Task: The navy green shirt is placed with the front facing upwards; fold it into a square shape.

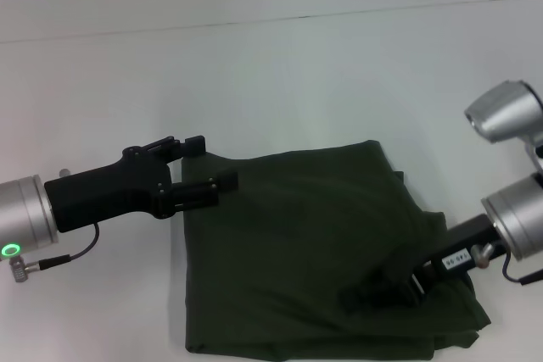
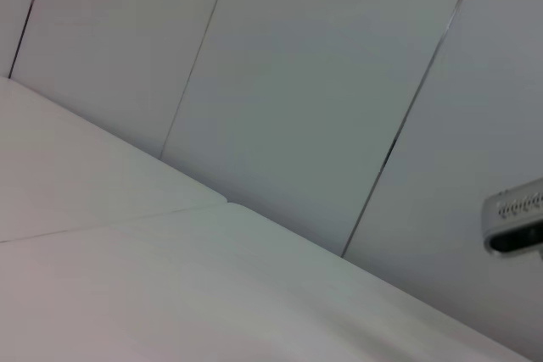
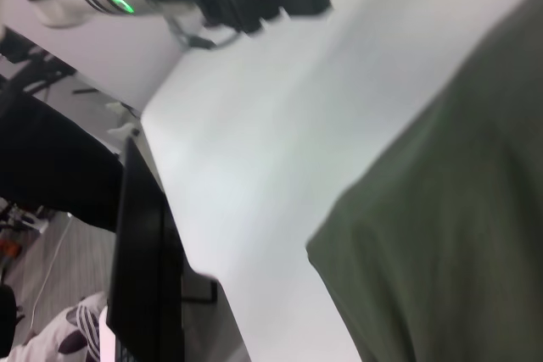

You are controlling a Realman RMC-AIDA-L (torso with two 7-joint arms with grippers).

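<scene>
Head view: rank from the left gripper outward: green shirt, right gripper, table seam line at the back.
1. Dark olive-green folded shirt: its upper-left corner lies right at the left gripper.
2. Seam line across the white table: farther back.
3. Right gripper: across the shirt, on its right part.

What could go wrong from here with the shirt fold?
1. The left gripper sits open at the shirt's far-left corner; closing there may catch only the top layer, so the fold peels apart.
2. The right gripper is moving with the cloth gripped near its right side; this could drag and skew the already uneven right edge.
</scene>
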